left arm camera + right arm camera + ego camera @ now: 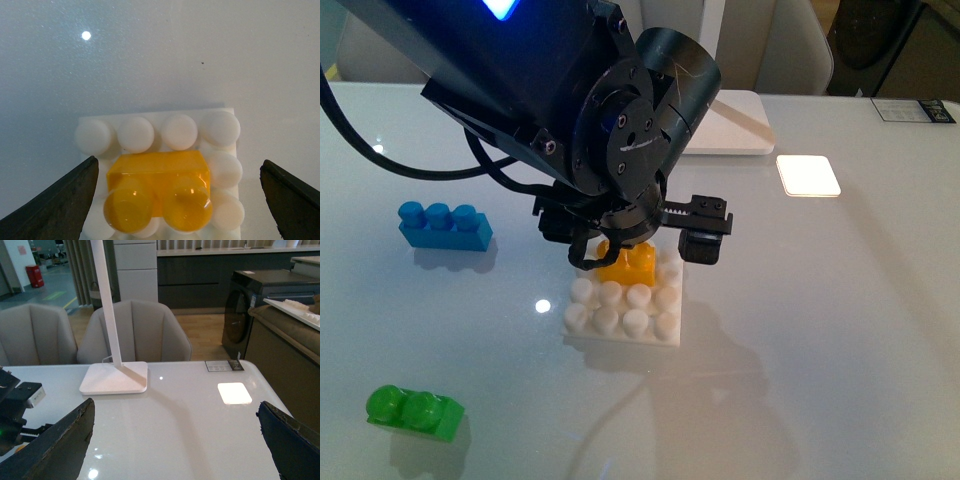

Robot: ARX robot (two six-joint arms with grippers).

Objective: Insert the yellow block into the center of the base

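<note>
- Spreading across every view, the glossy white table (840, 330) carries all the pieces, with bright light spots reflected on its surface.
- Filling the upper left of the front view, the left arm (520, 70) reaches down over the middle of the table, a blue light glowing on its housing.
- Behind it stands the lamp foot (730, 125), a smooth white slab at the far side of the table; the right wrist view shows its white post rising from it.
- Under the left arm lies the base (620, 318), a white studded plate, flat on the table and near its middle.
- At the far left lies the blue brick (444, 227), three studs up, well apart from the base.
- At the near left lies the green brick (414, 412), two studs up, also well apart from the base.
- Beside the lamp foot, to the right, a small glowing tile (809, 175) lies flat.
- On the base sits the yellow block (156, 190), studs up, in among the white studs at about the plate's centre; whether it is fully pressed in I cannot tell.
- The left claw (177, 197) is released: its dark fingers (60, 200) stand wide on either side of the block, touching nothing.
- The right claw (175, 440) is likewise spread wide, holding nothing, and looks out over bare table toward the lamp.
</note>
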